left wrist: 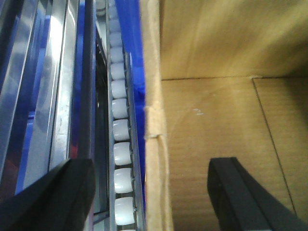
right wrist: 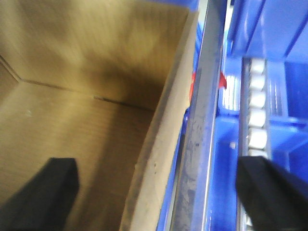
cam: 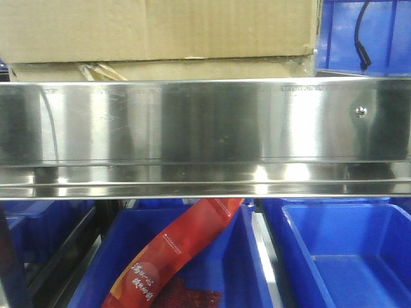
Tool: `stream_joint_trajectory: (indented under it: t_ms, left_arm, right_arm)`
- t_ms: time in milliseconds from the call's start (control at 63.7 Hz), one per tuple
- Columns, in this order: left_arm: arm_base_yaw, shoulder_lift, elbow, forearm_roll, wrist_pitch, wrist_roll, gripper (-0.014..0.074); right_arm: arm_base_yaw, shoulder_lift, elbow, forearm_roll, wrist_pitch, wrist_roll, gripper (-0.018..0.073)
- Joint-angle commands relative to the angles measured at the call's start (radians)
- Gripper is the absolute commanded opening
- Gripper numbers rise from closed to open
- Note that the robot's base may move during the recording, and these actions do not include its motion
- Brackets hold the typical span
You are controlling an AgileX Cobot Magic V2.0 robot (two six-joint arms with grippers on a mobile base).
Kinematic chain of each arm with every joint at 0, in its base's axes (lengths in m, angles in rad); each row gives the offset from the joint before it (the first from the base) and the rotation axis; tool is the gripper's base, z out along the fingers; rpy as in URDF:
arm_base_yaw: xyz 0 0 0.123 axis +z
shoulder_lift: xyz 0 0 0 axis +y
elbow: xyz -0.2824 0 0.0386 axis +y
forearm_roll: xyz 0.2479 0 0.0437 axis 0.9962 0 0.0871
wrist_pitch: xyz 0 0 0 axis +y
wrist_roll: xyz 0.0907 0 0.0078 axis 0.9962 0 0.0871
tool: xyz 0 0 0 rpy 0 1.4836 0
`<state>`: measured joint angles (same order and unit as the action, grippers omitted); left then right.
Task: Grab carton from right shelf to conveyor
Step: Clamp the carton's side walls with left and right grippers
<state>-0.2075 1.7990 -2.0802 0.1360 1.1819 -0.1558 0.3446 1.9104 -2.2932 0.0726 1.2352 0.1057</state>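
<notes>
1. The carton (cam: 160,29), plain brown and open at the top, sits on the upper level of the right shelf (cam: 192,122). Its lower edge lies just behind the top of the broad mirror-like rail (cam: 83,128), and a small screw head (cam: 361,111) shows near the rail's right end
2. On the same level, a blue bin (cam: 337,38) with a black cable (cam: 363,38) hanging in front of it stands just beside the carton's right end. Below the rail, two lower bins (cam: 347,250) lie side by side, and the left one holds a red printed packet (cam: 186,244)
3. Left wrist view: the left gripper (left wrist: 150,166) is spread wide, its jaws straddling one side wall of the carton. One dark finger (left wrist: 245,197) hangs over the bare cardboard floor inside. The other finger is outside the box, beside a row of white rollers (left wrist: 120,120) set in the steel rack
4. Right wrist view: the right gripper (right wrist: 158,166) is likewise parted across the opposite wall. One blurred finger (right wrist: 50,187) is inside the box, and the other is outside above blue plastic and more rollers
5. Neither pincer is clamped on the cardboard, and whether any finger touches a wall cannot be told
</notes>
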Motion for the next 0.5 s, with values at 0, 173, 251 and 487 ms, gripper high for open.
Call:
stream_joint_trajectory:
  t_ms: [0,173,251,487]
  left_arm:
    - [0.004,0.0,-0.008,-0.003,-0.01,-0.007,0.0318]
    - [0.004,0.0,-0.008,-0.003,0.01,-0.007,-0.0013]
    - [0.004,0.0,-0.008,-0.009,0.012,-0.007,-0.0001]
    - [0.004,-0.034,-0.008,-0.02,0.039,-0.007,-0.0017]
  right_arm:
    - [0.004,0.002,-0.009,-0.012,-0.014,0.0,0.037]
    - [0.004,0.003,-0.009,-0.012,-0.014,0.0,-0.0102]
    - [0.004,0.003,-0.009,-0.012,-0.014,0.0,-0.0055]
    - [0.004,-0.047,-0.009,-0.012,-0.014,0.0,-0.0066]
